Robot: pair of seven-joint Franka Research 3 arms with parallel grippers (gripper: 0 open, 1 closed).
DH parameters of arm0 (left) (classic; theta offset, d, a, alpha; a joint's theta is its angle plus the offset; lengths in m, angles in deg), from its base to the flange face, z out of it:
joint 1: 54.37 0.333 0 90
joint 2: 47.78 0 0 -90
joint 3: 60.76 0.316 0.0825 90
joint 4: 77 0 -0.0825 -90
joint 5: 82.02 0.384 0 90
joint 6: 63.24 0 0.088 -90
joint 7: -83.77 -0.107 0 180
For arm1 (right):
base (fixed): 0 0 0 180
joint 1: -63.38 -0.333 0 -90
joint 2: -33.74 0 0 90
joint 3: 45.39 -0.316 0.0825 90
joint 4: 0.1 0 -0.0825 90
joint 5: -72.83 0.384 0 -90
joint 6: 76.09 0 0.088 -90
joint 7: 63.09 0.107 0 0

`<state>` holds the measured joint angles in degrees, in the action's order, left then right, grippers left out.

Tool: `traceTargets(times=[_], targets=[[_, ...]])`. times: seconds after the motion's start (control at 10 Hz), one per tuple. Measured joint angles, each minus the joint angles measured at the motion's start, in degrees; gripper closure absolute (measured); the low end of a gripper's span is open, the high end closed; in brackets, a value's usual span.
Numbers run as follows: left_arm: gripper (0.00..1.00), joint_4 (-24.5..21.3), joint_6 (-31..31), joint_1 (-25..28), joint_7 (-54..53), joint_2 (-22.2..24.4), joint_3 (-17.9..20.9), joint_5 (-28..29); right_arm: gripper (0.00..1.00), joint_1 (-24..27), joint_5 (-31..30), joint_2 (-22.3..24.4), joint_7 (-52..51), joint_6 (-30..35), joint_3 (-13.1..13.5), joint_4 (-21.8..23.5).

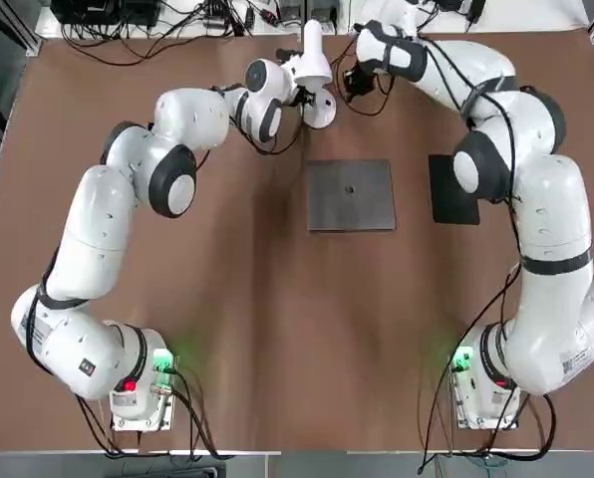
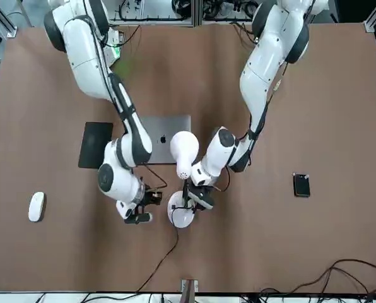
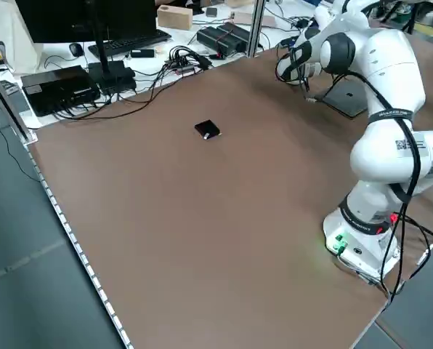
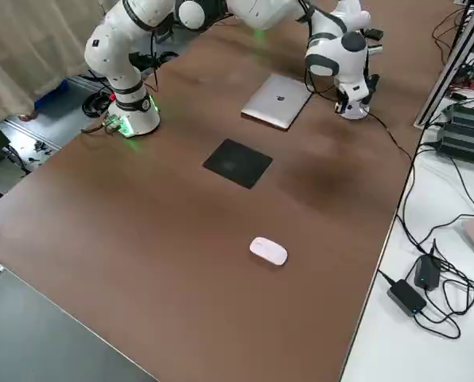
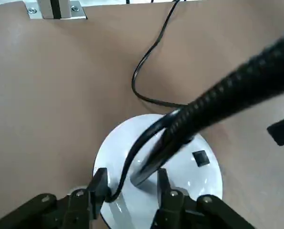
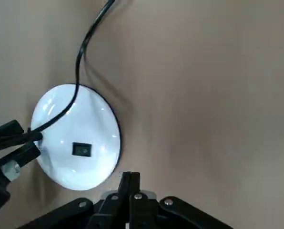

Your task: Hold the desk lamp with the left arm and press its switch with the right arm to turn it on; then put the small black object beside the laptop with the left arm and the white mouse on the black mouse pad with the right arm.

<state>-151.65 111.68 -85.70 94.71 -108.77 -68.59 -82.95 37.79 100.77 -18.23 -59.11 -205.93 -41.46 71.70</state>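
Straddling the desk lamp (image 5: 161, 162) neck, left hand (image 5: 130, 183) half-open; right hand (image 6: 130, 181) closed beside its base rim.

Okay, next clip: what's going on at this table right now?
The left gripper is down at the white desk lamp, its fingers on either side of the slim neck just above the round disc base. The right gripper, fingers shut, hangs just beside the base near the black rocker switch, not pressing it. The small glossy black block and the white oval mouse lie untouched on the brown table; the black mouse pad beside the silver laptop is bare.
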Motion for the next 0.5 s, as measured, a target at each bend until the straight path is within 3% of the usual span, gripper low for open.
traceTargets(times=[0.2, 0.3, 0.5], targets=[[0.63, 0.3, 0.6, -0.1, 0.0, -0.3, 0.0, 0.0, 0.99, 0.0, 0.0, 0.0, -0.1, 0.1, -0.1, 0.0], [0.76, 0.4, 0.7, -0.2, 0.0, -0.3, 0.0, 0.0, 0.99, 0.0, 0.0, 0.0, -0.1, 0.1, -0.1, 0.0], [0.77, 0.4, 0.7, -0.2, 0.0, -0.3, 0.1, 0.0, 0.99, 0.0, 0.0, 0.0, -0.1, 0.1, -0.1, 0.0]])
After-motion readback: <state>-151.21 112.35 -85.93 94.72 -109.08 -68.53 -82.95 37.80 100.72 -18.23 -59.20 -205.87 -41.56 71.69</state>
